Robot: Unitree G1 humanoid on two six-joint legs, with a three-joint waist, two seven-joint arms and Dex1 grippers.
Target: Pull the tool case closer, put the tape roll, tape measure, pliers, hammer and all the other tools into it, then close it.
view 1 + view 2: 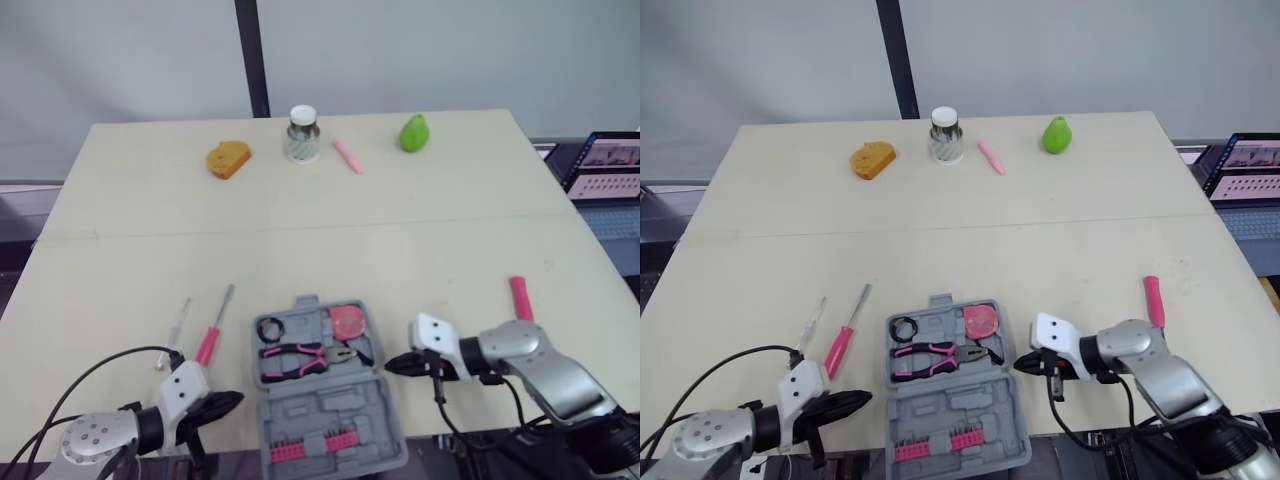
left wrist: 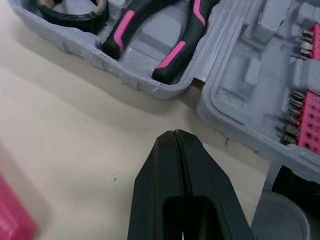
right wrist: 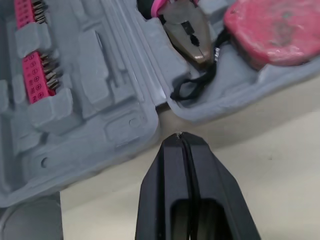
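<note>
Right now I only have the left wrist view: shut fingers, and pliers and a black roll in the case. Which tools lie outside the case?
Observer: A pink-handled screwdriver and a clear-handled screwdriver lie to the left of the tool case.
Operator: Anything on the other side?
Observer: A pink handle lies beyond the right gripper, apart from the case.
Operator: Is the tape measure in?
Observer: Yes, the pink tape measure sits in the far right corner, beside the pliers.
</note>
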